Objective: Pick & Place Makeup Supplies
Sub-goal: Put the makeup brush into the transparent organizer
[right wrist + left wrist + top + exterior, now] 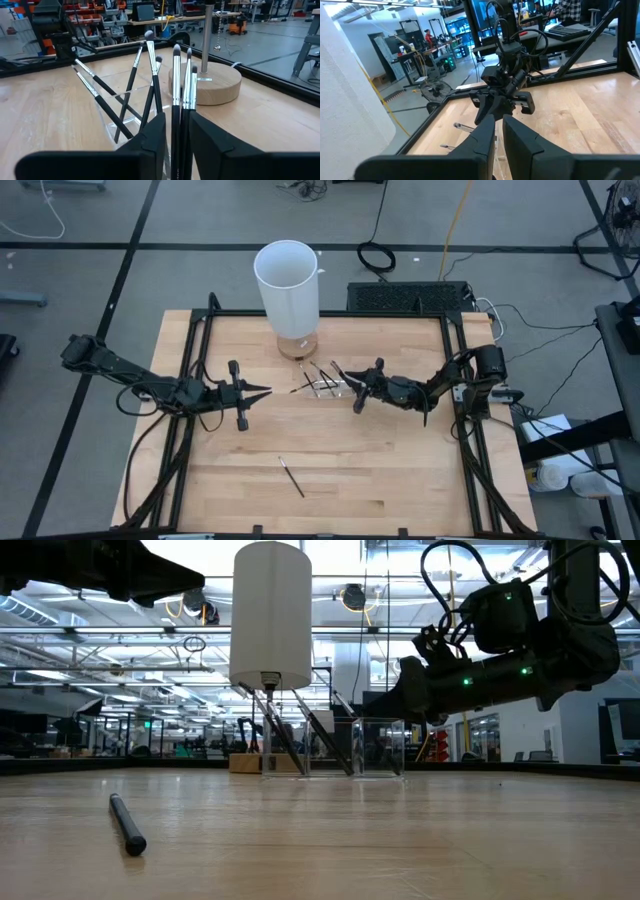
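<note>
Lying alone on the pale wooden worktop [400, 470], closest to the low camera, is one thin dark makeup brush [127, 823]. From above it shows as a short slanted stick [291, 477] near the front edge, well apart from everything else.

Farther back, near the middle of the worktop, stands a small clear tray [322, 385]. The other makeup brushes [152, 75] lean in it at different angles, dark handles down and silver collars and soft tips up. At least six can be counted in the right wrist view. Just behind the tray stands a tall white cylinder [287, 285], carried on a metal post [205, 40] that rises from a round wooden base [220, 82].

The right pincer [345, 380] is at the tray, reaching in from the right side. In its own wrist view three upright brushes [176, 100] stand directly at its tip [177, 117]. Whether it is clamped on them or has let go cannot be told.

The left pincer [262, 391] hovers over bare wood to the left of the tray, pointing toward it and near but not touching. Its fingers [485, 130] are drawn almost together, leaving only a thin slit, and they hold nothing.
</note>
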`<state>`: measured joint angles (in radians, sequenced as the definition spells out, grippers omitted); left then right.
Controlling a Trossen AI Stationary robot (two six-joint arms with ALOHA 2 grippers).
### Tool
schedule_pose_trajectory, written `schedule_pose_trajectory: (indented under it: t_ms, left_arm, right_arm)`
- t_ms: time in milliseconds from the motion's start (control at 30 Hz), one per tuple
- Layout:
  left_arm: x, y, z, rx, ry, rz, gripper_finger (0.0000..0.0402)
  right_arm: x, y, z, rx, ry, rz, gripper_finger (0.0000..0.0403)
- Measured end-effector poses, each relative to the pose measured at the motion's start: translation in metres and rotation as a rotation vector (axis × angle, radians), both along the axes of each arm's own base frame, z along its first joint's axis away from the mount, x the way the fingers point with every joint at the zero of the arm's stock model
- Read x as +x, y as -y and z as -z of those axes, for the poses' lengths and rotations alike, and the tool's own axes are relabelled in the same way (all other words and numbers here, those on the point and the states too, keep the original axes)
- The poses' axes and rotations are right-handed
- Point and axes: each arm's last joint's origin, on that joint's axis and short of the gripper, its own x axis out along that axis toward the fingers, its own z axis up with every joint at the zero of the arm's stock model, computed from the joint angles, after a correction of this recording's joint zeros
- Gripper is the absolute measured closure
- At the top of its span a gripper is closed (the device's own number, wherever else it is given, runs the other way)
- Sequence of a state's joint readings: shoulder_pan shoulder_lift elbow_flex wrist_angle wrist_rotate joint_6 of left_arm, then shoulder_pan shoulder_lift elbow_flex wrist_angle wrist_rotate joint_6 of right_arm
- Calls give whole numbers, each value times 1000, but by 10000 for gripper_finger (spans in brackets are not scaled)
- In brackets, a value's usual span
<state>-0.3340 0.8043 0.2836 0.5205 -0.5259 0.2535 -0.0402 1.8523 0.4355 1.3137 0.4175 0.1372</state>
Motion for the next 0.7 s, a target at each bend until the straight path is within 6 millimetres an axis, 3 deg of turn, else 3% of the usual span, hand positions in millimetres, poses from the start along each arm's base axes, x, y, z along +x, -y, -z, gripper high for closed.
schedule_pose_trajectory:
  t_ms: [167,367,500,700]
  left_arm:
    - [0,0,0,0,0,0,355]
    - [0,0,4,13,-41,0,355]
    - [0,0,8,2,-76,-1,355]
    - [0,2,9,-105,-68,62,355]
  right_arm:
    - [-1,-3,-12,-68,41,-21,325]
    - [-9,-21,-66,-191,170,-89,328]
    - [-26,-40,-96,-212,156,-175,376]
    - [-48,-68,-99,-96,13,-315,399]
